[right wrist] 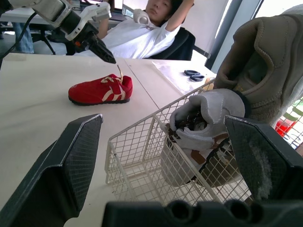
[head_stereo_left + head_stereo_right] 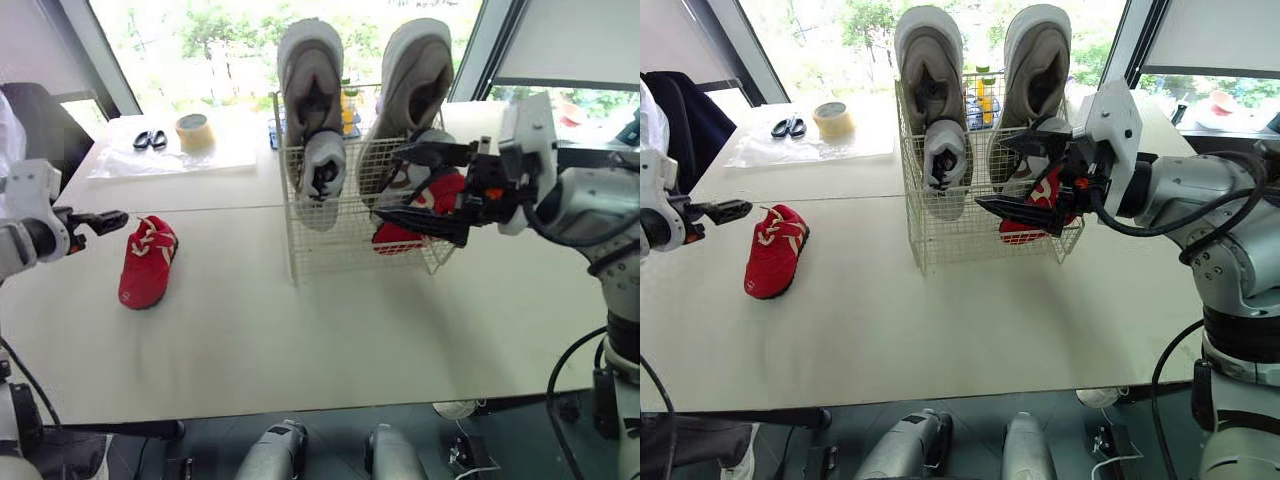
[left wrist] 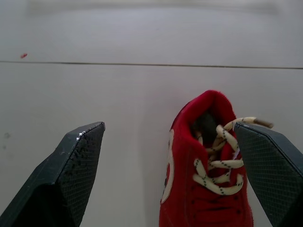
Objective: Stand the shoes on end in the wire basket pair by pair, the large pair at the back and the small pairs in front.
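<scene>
1. The wire basket [image 2: 340, 250] stands on the white table [image 2: 300, 340]. At the basket's back, a large grey shoe [image 2: 310, 75] and a second large grey shoe [image 2: 420, 65] stand on end side by side.
2. In front of them inside the basket, a small grey shoe [image 2: 322, 180] stands at the left. A small grey shoe with brown trim [image 1: 194, 118] stands at the right.
3. A red shoe [image 2: 397, 237] sits low in the basket's front right corner.
4. The right gripper [image 2: 425, 190] is at that corner, its fingers spread wide and gripping nothing.
5. A second red shoe [image 2: 147, 262] lies on its sole on the table, well left of the basket.
6. The left gripper [image 3: 169, 125] is just beyond that shoe's heel, on the side away from the basket. It is spread wide and empty, and a lace end reaches one finger.
7. A tape roll [image 2: 195, 131] and scissors [image 2: 150, 140] lie to the basket's left rear.
</scene>
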